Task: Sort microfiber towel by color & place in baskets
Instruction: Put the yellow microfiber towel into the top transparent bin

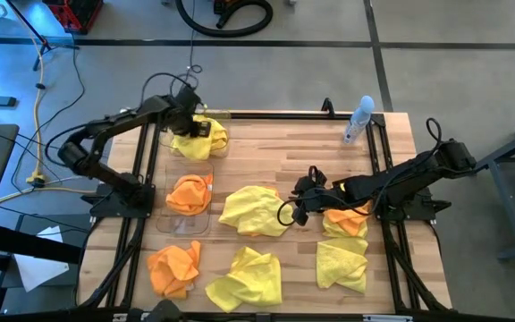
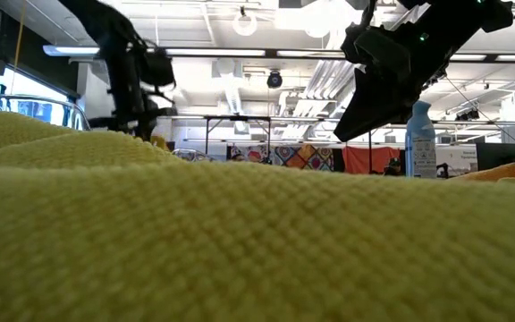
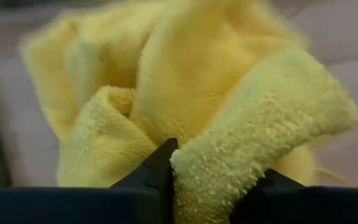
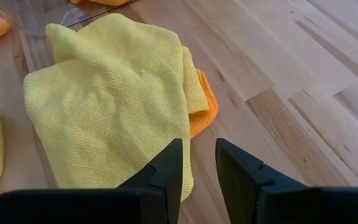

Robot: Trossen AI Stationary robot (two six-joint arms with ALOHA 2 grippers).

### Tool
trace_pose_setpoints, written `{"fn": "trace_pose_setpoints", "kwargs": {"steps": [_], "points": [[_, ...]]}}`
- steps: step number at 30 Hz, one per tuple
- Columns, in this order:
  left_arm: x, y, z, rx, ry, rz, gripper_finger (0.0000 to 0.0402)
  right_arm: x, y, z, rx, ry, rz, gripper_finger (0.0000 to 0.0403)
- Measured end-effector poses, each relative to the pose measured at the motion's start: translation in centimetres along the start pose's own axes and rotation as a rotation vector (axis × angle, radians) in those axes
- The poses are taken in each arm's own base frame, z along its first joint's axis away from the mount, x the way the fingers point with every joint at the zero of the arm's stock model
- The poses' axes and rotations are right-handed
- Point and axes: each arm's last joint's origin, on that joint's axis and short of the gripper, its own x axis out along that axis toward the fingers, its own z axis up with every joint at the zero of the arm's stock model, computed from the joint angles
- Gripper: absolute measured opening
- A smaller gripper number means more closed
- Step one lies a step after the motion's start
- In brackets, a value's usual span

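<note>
My left gripper (image 1: 197, 123) is at the far left, shut on a yellow towel (image 1: 200, 139) that hangs into a clear basket (image 1: 173, 154). A second clear basket (image 1: 182, 224) nearer the front holds an orange towel (image 1: 189, 191). My right gripper (image 1: 295, 204) hovers open above the table's middle, beside a spread yellow towel (image 4: 104, 106) with an orange towel's edge (image 4: 204, 109) showing under it. More towels lie on the wood: orange (image 1: 173, 266), yellow (image 1: 245, 277), yellow (image 1: 342, 264) and orange (image 1: 347, 220). My left gripper pinches a thick fold of the yellow towel (image 3: 216, 180) between its two fingers (image 3: 160, 165), coming steeply from above. Several layers bunch in the gap. The rest of the cloth hangs slack below the fingers, over the far basket.
A light-blue bottle (image 1: 358, 121) stands at the table's far right. Bare wood lies between the far basket and the bottle. In the low view a yellow towel (image 2: 240, 233) fills the foreground. Black frame rails run along the table's left and right edges.
</note>
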Motion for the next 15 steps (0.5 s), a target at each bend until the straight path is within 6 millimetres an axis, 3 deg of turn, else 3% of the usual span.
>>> {"fn": "trace_pose_setpoints", "kwargs": {"steps": [8, 11, 15], "points": [[5.9, 0.0, 0.9, -0.011, 0.085, 0.054, 0.0089, 0.0, 0.0, 0.0, 0.000, 0.000, 0.000, 0.0089], [6.5, -0.1, 1.4, -0.010, 0.097, 0.062, 0.0089, 0.0, 0.0, 0.0, 0.000, 0.000, 0.000, 0.0089], [5.7, -0.1, 1.6, -0.004, 0.104, 0.054, 0.0089, 0.0, 0.0, 0.0, 0.000, 0.000, 0.000, 0.0089]]}}
